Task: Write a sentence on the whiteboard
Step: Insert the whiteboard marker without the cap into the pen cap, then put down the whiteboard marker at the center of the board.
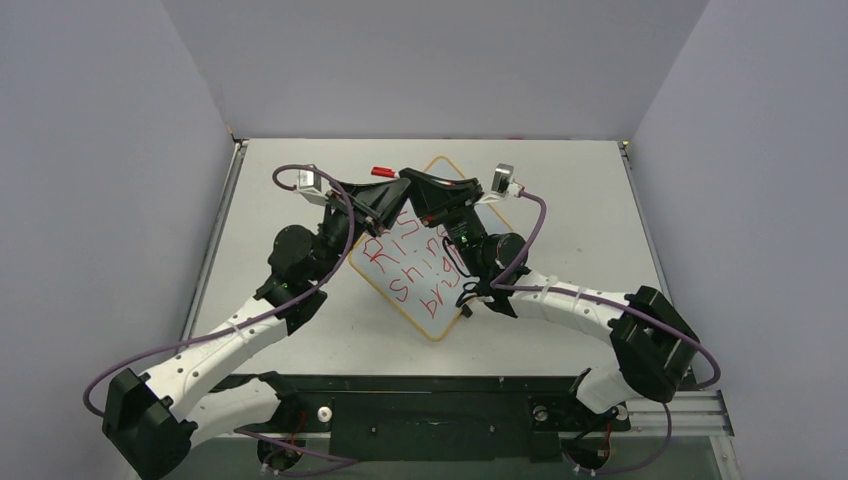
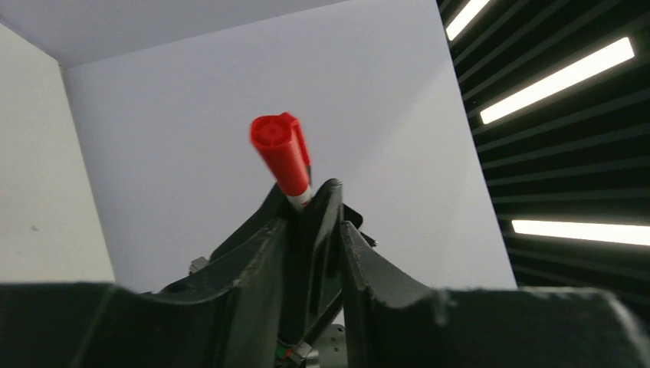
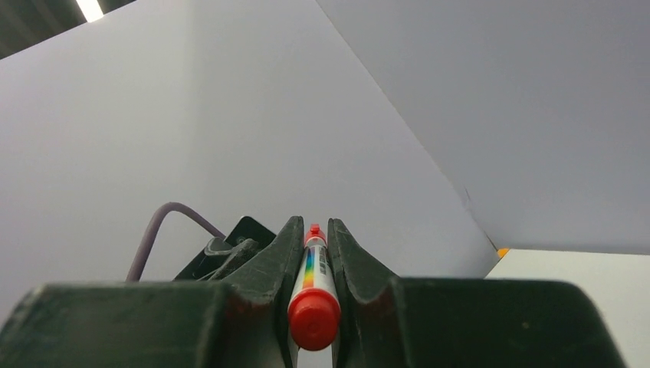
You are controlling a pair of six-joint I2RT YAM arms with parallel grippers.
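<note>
Your right gripper (image 3: 313, 226) pinches a white marker (image 3: 313, 285) with a rainbow-striped label. The fingers of your left gripper (image 2: 310, 218) stand parted below its glossy red cap (image 2: 282, 153). Beneath both, the orange-framed whiteboard (image 1: 410, 312) lies skewed on the grey table (image 1: 580, 200), its red handwriting partly hidden, with "Shin" legible.

Pale lavender walls (image 1: 430, 60) around a white table (image 1: 580, 200); strip lights (image 2: 559, 77) on dark slatted ceiling (image 2: 552, 169).

The whiteboard (image 1: 424, 316) has a smooth white face and a thin orange frame, probably plastic. The marker (image 3: 313, 295) is of shiny plastic with a red end and a rainbow-printed label. The fingers (image 3: 264, 268) of the right gripper (image 3: 315, 227) are matt black plastic. The table (image 1: 580, 200) looks matt and pale.
</note>
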